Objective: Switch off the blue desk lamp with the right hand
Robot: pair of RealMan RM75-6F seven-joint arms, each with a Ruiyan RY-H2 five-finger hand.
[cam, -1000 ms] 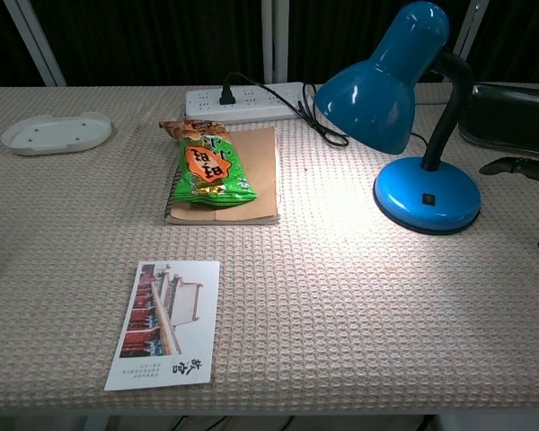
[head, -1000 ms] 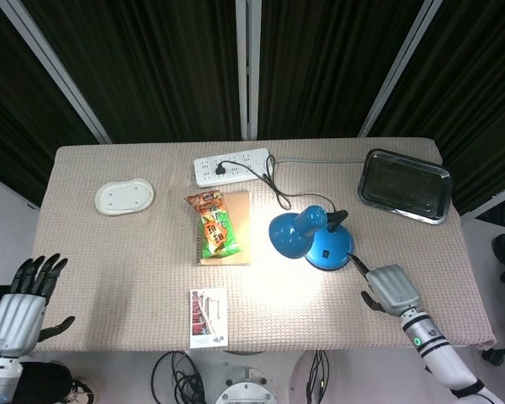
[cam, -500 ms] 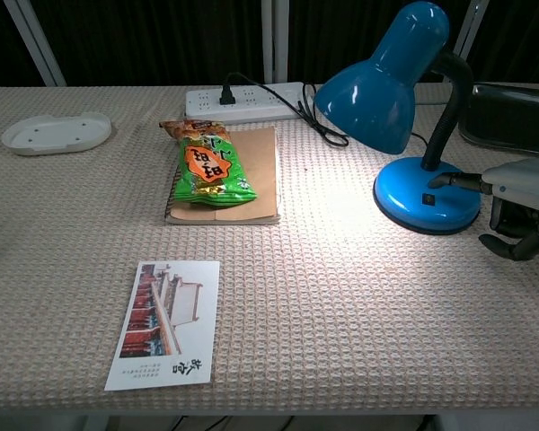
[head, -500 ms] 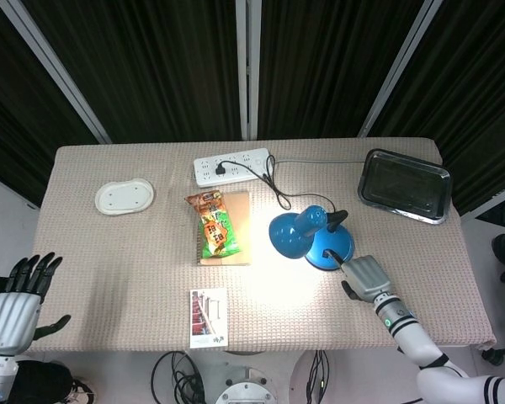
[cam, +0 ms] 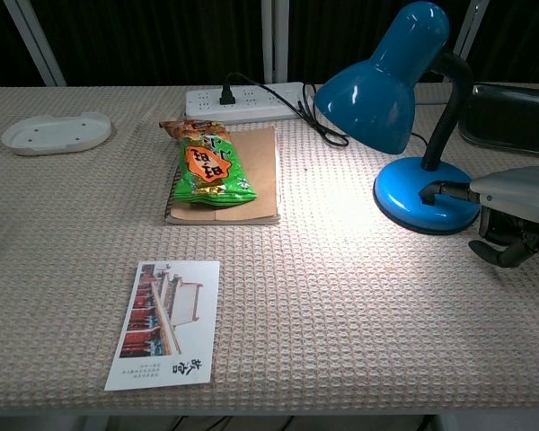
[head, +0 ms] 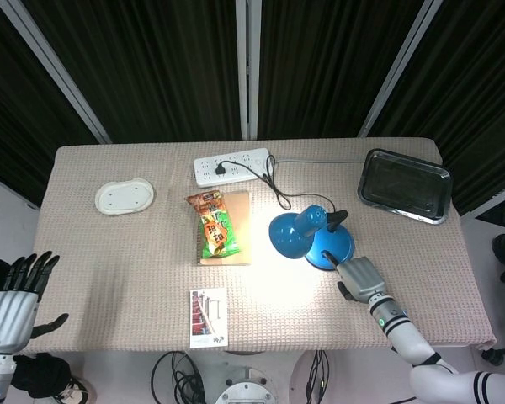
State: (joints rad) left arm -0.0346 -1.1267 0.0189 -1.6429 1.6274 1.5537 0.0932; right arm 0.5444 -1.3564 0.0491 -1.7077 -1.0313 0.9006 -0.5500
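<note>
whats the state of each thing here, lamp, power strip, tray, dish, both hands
blue desk lamp: on, lighting the cloth under its shade
power strip: one black plug in it
metal tray: empty
white dish: empty
right hand: one finger out, tip on the lamp base at its switch
left hand: fingers spread, holding nothing

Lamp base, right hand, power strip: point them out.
lamp base [cam: 404, 203], chest view, bare front of the blue disc.
right hand [cam: 514, 192], chest view, grey back of the hand.
power strip [head: 232, 166], head view, white top face.
</note>
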